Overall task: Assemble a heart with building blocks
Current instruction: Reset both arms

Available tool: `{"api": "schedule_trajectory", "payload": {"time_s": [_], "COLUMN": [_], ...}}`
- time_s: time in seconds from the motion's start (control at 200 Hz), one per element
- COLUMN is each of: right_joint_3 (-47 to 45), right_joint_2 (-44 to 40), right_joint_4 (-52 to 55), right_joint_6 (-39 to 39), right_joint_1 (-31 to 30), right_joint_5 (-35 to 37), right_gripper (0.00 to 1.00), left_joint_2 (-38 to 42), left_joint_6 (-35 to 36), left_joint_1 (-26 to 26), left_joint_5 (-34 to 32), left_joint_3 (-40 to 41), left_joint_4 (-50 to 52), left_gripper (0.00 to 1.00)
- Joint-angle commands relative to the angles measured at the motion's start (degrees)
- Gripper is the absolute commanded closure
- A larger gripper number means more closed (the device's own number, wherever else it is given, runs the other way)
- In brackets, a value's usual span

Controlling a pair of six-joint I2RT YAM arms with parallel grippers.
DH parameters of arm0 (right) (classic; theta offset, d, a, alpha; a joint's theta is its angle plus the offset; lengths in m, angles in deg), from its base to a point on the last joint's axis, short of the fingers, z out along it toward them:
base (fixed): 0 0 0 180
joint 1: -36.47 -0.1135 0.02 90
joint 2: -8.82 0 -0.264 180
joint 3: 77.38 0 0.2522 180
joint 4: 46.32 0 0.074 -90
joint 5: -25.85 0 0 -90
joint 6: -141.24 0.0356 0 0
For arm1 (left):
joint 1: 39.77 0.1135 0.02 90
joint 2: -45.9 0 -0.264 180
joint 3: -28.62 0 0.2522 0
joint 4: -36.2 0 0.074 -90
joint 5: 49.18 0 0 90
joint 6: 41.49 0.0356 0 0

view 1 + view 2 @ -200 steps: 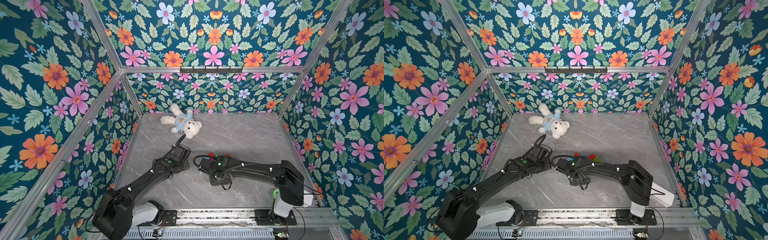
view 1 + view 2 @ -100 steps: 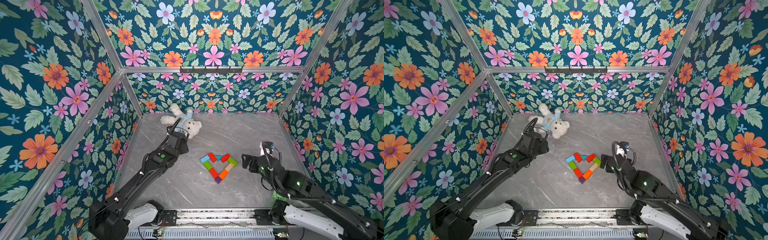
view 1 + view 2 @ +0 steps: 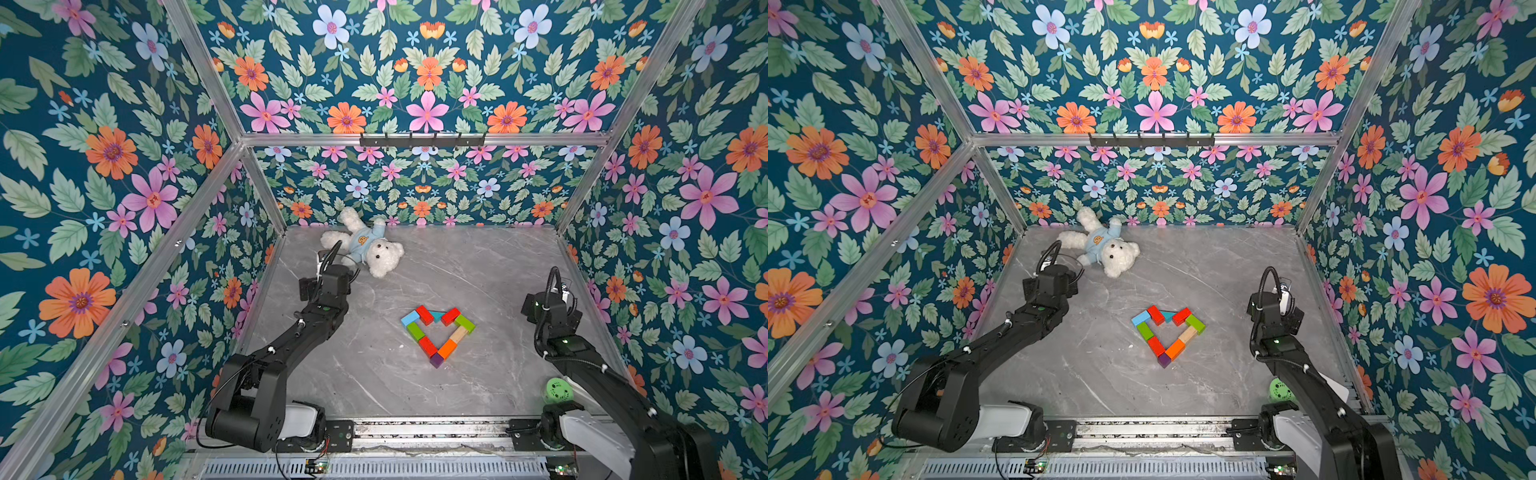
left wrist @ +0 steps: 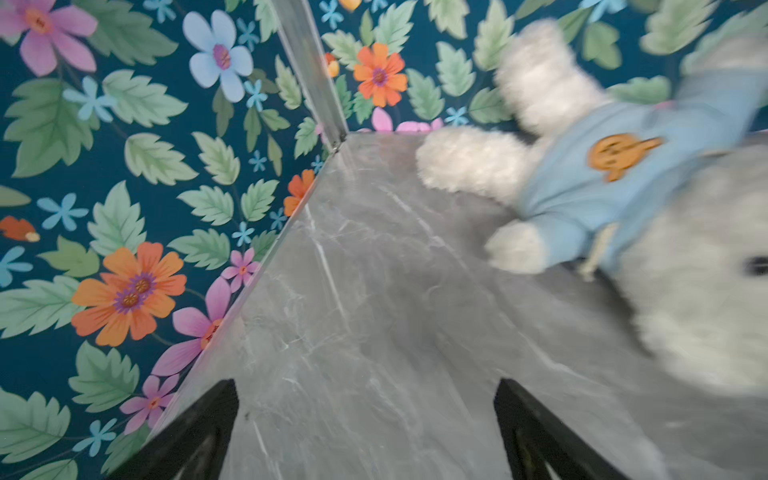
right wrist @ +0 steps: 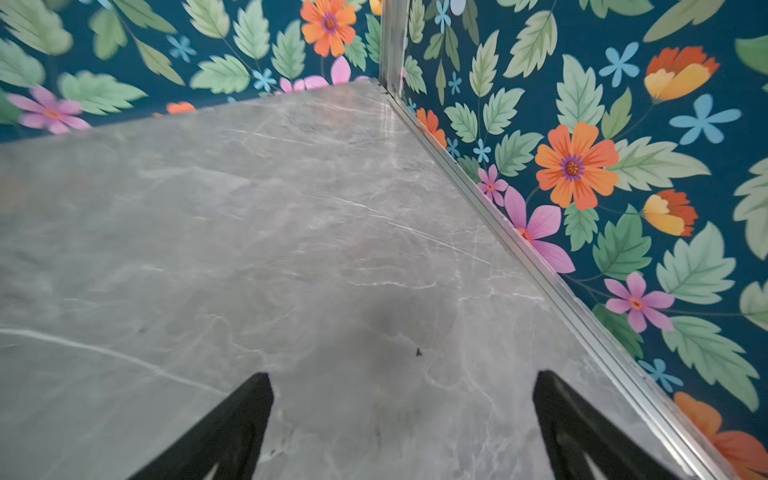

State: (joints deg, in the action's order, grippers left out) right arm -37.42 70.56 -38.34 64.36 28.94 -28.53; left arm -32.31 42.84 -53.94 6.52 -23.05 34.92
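Lying complete on the grey table [image 3: 490, 266], the heart [image 3: 428, 345] of building blocks [image 3: 1156, 314] sits between both arms, touched by neither.
Near the teddy bear [image 3: 370, 249], the left gripper [image 4: 365, 386] hangs spread wide and empty; the right gripper [image 5: 403, 376], equally wide and empty, hangs by the right wall, both well apart from the heart.

No text, label or number can be read anywhere

I recorded teal floral walls [image 3: 424, 75] around a black hook rail [image 3: 422, 140], which was mounted on the aluminium frame [image 3: 291, 139]. Grey marble-patterned floor [image 3: 478, 270] lay below that rail.
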Motion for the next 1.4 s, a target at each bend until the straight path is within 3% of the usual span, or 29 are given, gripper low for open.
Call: {"api": "schedule_trajectory", "payload": {"time_s": [0.0,0.03,0.07,0.17,0.215,0.265,0.33,0.36,0.415,0.47,0.52,0.575,0.635,0.695,1.395], "right_joint_3": [-1.8,-2.7,0.0,-1.9,-2.4,-2.7,-8.4,-10.2,-10.4,-9.6,-10.3,-10.0,-9.9,-10.2,-10.1], "right_joint_2": [8.6,11.1,12.5,17.2,20.6,18.3,19.6,21.0,21.2,20.2,21.5,20.7,20.7,21.2,21.1], "right_joint_4": [-14.7,-20.4,-16.1,-31.1,-36.0,-32.3,-43.9,-48.9,-50.0,-46.2,-50.2,-47.9,-47.7,-49.3,-48.9], "right_joint_6": [-2.2,-4.3,-4.0,-9.4,-9.5,-8.0,-6.8,-6.8,-7.0,-6.7,-6.9,-6.9,-7.0,-6.9,-7.0], "right_joint_1": [3.1,4.1,4.4,5.1,6.8,8.5,11.5,11.6,11.6,11.6,11.7,11.6,11.6,11.6,11.5], "right_joint_5": [-1.5,-5.2,-10.5,-22.1,-25.0,-29.7,-35.3,-35.1,-34.9,-34.8,-34.6,-34.8,-34.8,-34.6,-34.6], "right_gripper": [0.01,0.01,0.01,0.01,0.01,0.01,0.01,0.01,0.01,0.01,0.01,0.01,0.01,0.01,0.01], "left_joint_2": [-1.2,-1.8,-3.0,-6.6,-6.6,-6.9,-7.4,-8.3,-12.7,-11.7,-15.4,-12.5,-14.7,-13.1,-13.5], "left_joint_6": [1.2,1.7,2.7,5.9,5.7,6.1,7.1,7.1,7.8,2.2,4.4,2.4,3.8,3.0,3.7], "left_joint_1": [3.9,4.3,4.3,4.3,4.4,4.7,5.2,5.4,6.9,10.7,11.3,11.4,11.3,11.3,10.8], "left_joint_5": [4.7,4.6,4.5,8.4,10.5,12.5,12.9,12.0,12.4,17.2,17.6,18.4,18.1,18.2,17.7], "left_joint_3": [6.6,8.8,11.1,14.6,13.8,15.5,16.7,17.2,21.0,21.1,23.1,21.5,22.4,22.0,22.1], "left_joint_4": [-17.2,-20.2,-24.5,-32.4,-30.5,-36.2,-40.1,-41.5,-56.5,-49.9,-62.4,-52.3,-59.0,-54.7,-56.0], "left_gripper": [0.01,0.01,0.01,0.01,0.01,0.01,0.01,0.01,0.01,0.01,0.01,0.01,0.01,0.01,0.01]}}
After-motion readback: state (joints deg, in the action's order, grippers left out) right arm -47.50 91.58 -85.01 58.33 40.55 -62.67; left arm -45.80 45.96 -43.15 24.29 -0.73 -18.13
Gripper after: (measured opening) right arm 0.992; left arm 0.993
